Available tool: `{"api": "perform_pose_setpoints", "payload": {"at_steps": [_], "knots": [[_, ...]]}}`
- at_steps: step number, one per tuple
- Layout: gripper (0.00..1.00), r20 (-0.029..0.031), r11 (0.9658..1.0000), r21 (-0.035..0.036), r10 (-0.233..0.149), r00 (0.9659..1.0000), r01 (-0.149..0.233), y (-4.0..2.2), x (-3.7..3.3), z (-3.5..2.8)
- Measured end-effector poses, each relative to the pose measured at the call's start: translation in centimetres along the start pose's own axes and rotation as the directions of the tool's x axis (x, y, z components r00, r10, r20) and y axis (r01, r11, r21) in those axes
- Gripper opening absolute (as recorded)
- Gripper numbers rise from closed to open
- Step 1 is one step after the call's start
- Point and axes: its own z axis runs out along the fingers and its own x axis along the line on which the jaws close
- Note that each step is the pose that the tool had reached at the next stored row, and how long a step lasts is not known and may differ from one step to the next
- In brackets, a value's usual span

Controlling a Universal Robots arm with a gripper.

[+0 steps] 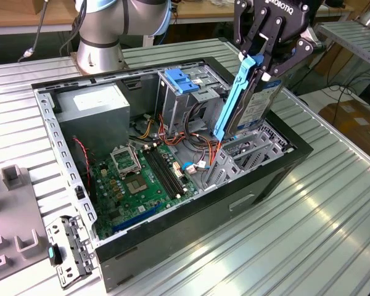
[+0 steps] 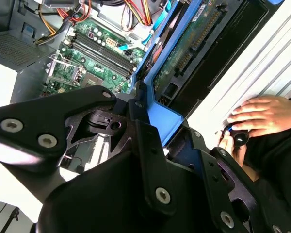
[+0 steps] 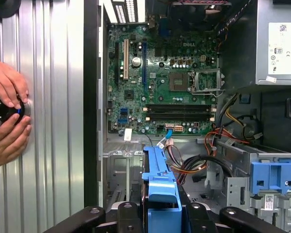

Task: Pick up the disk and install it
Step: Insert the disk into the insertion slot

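Carrying the disk to its bay looks like the step in hand: gripped at its top end, it stands steeply tilted, almost on edge, its lower end dipping into the open computer case at the exterior view's right, just above the metal drive cage and, as far as I can judge, not seated in it. One blue side rail faces the exterior view's left; in the second wrist view the green circuit-board underside shows between the rails. The gripper has its jaws clenched on the disk's upper end and seems to touch nothing else. Seating it, I judge, calls for the rails to line up with the cage's guides and the tilt to match the slot, clear of the orange cables just beside. Left of the cage lies the motherboard, farther off the grey power-supply box. A person's hands rest on a dark knob on the ribbed table outside the case
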Motion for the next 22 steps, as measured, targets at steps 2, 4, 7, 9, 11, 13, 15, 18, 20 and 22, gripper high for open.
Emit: {"api": "perform_pose_setpoints", "payload": {"at_steps": [2, 4, 7, 9, 11, 13, 15, 18, 20, 22], "knots": [[0.37, -0.0001, 1.0, -0.0001, 0.0, 1.0, 0.0, -0.3, 0.18, 0.28], [0.37, 0.0001, 1.0, -0.0001, 0.0, 1.0, 0.0, -0.49, 0.29, 0.46], [0.37, 0.0, 1.0, -0.0001, 0.0, 1.0, 0.0, -0.93, 0.45, 0.77], [0.37, -0.0002, 1.0, -0.0001, 0.0, 1.0, 0.0, -1.13, 0.53, 0.93], [0.37, -0.0005, 1.0, -0.0001, 0.0, 1.0, 0.0, -1.39, 0.56, 1.06], [0.37, -0.0008, 1.0, -0.0001, 0.001, 1.0, -0.001, -1.54, 0.55, 1.16], [0.37, -0.0005, 1.0, -0.0001, 0.001, 1.0, -0.001, -1.56, 0.56, 1.26], [0.37, -0.0007, 1.0, -0.0001, 0.006, 1.0, -0.006, -2.09, 0.57, 1.73], [0.37, -0.0008, 1.0, 0.0003, 0.007, 1.0, -0.007, -2.13, 0.67, 2.06], [0.37, -0.0007, 1.0, 0.0011, 0.007, 1.0, -0.007, -2.13, 1.0, 2.31]]}}
